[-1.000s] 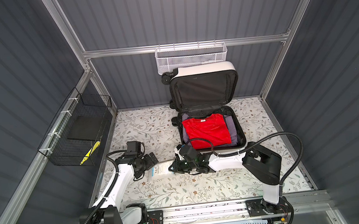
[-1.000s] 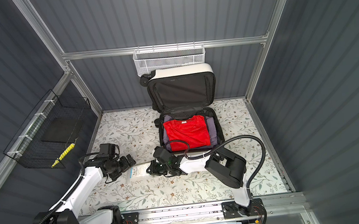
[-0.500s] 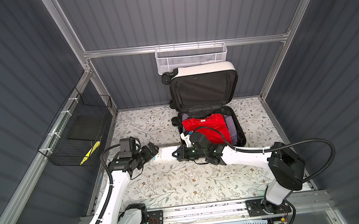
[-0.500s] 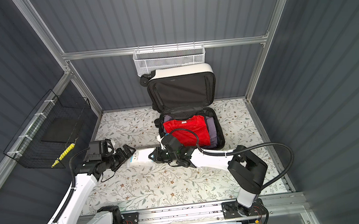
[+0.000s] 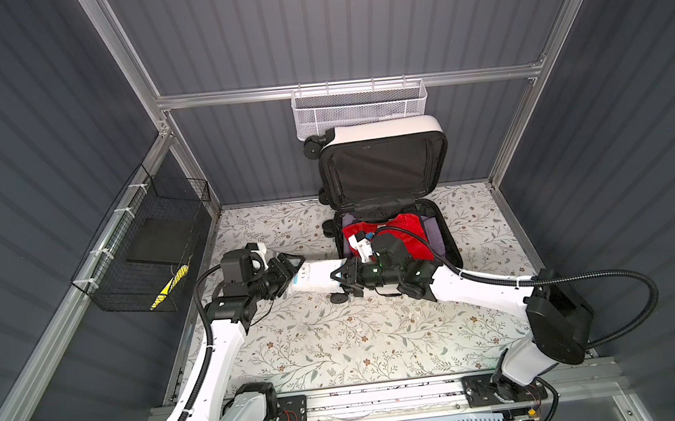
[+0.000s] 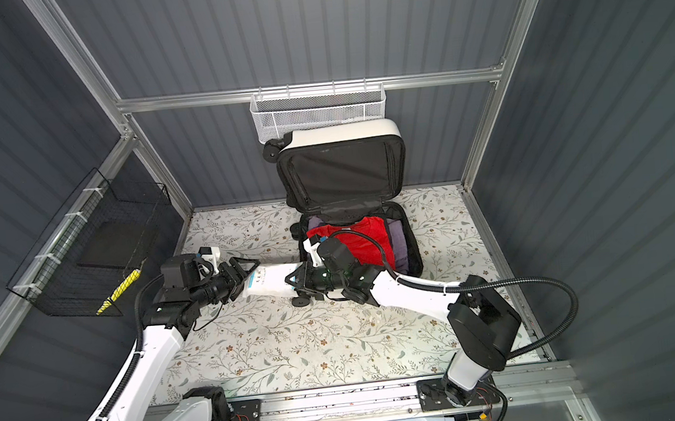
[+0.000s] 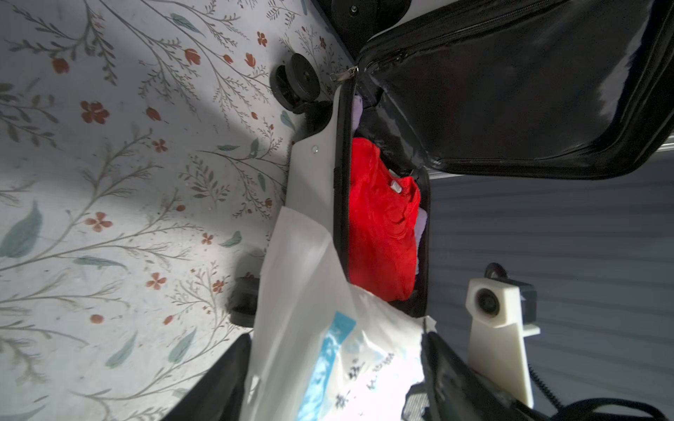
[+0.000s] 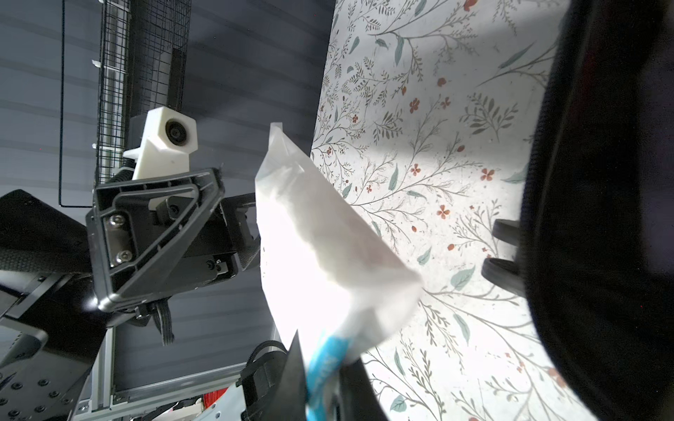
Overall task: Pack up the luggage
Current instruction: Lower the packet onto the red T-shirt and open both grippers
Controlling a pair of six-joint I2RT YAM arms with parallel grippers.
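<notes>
Floral surface inside grey-panelled booth. Luggage lying open at far edge, lid leaning on back wall. Red shirt and purple garment already sitting inside.

White pouch not yet in:
- your right claw pinching it beside luggage's left rim
- left claw straddling other end; you cannot tell if gripping

Rim and wheel standing in your way. Black wire basket hanging well apart.

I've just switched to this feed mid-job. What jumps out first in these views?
A white plastic packet with blue print is held up between the two arms, just left of the luggage. The right gripper pinches one end and the left gripper straddles the other. The luggage lies open at the back of the floral table, lid propped upright, with a red garment on top inside.
</notes>
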